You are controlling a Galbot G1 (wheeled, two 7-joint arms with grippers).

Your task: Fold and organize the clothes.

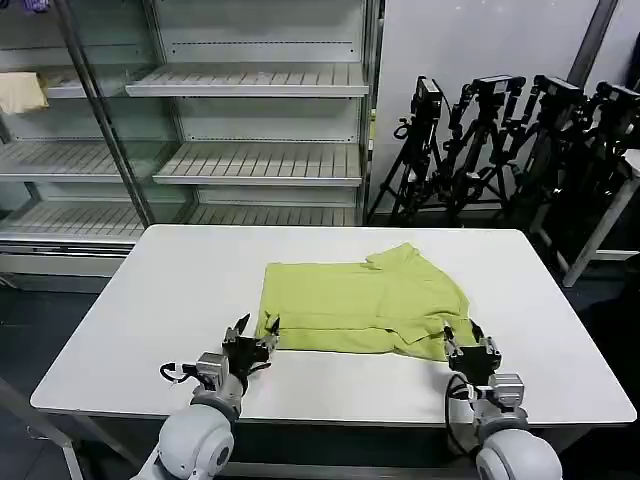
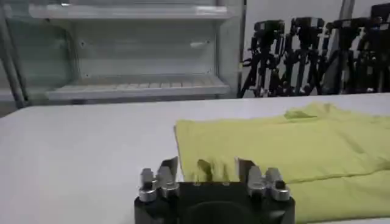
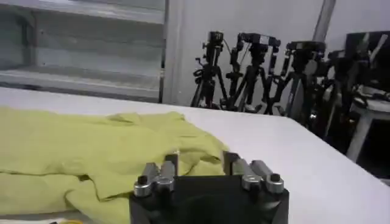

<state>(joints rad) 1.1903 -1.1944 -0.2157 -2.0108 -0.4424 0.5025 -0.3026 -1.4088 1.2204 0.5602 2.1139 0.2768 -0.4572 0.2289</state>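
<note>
Head view: lime T-shirt (image 1: 362,308) partly folded mid-table (image 1: 150,300); left gripper (image 1: 252,335) and right gripper (image 1: 465,340) at near hem corners, fingers apart; tripods (image 1: 500,150), shelving (image 1: 250,120) behind far edge.

- A lab or test room set up for robot recording, not a home.
- A plain white table (image 1: 150,300) stands in the middle as the work surface, with a lime T-shirt (image 1: 360,300) lying on it.
- Behind it, on the robot's left, stands a tall open display rack (image 1: 250,110) of the kind used in shops, with white slatted shelves, nearly all bare; a pale cloth (image 1: 20,92) lies on one shelf.
- On the robot's right, a cluster of black camera tripods (image 1: 500,150) is parked against a bare white wall (image 1: 480,40).
- The floor is dark and bare.
</note>
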